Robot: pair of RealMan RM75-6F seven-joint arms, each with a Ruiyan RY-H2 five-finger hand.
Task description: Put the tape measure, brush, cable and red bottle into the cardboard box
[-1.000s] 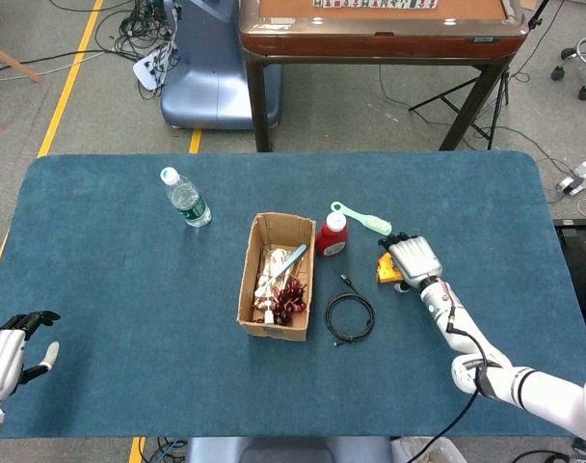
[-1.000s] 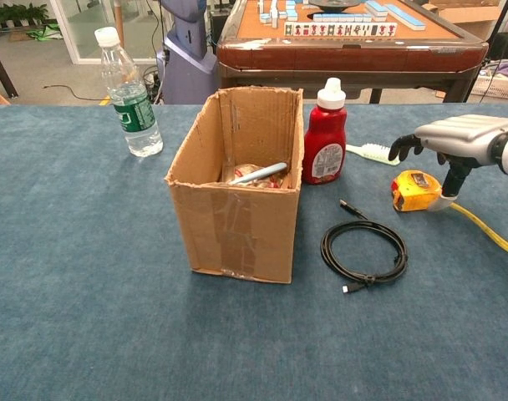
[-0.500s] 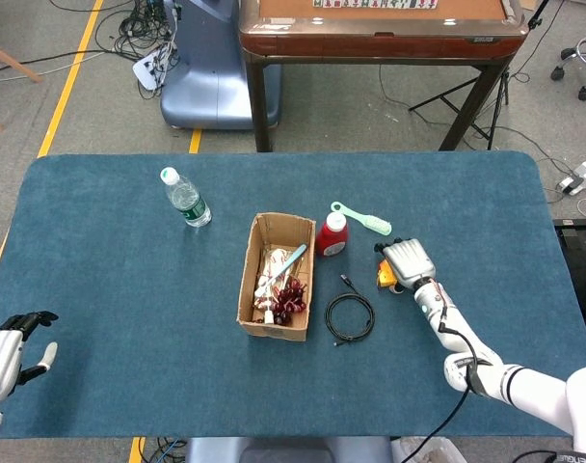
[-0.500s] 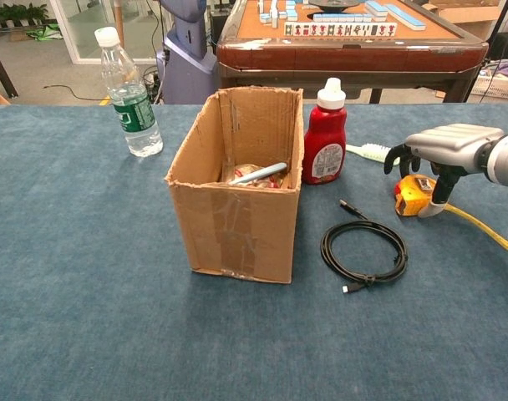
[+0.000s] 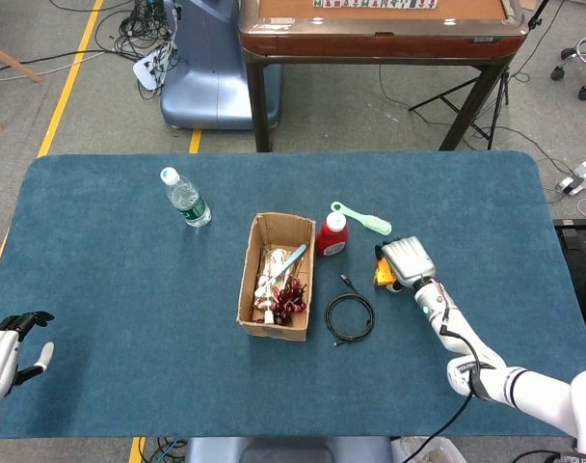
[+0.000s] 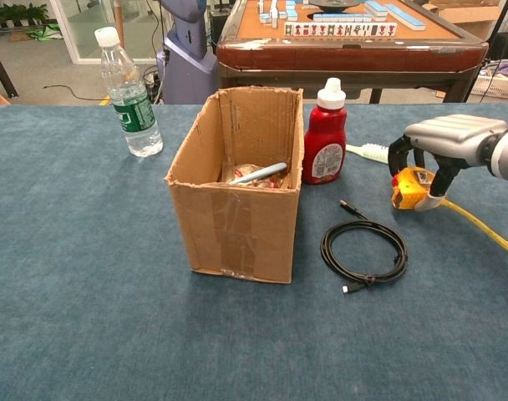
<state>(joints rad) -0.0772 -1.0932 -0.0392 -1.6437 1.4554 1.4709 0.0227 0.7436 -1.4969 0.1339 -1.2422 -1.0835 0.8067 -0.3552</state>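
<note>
Since the earlier frame, the right hand (image 6: 444,142) had closed in, its fingers (image 6: 398,154) curling around the tape measure (image 6: 411,188) on the desk (image 6: 87,276), seemingly to lift it. Left of them lay the cardboard box (image 6: 237,192), red bottle (image 6: 324,138), brush (image 6: 369,152) and cable (image 6: 364,251). The left hand (image 5: 6,349) idled, fingers spread.

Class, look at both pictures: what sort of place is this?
Probably an indoor robot test room: a blue-covered table, loose cables on the floor, and a mahjong table behind.
</note>
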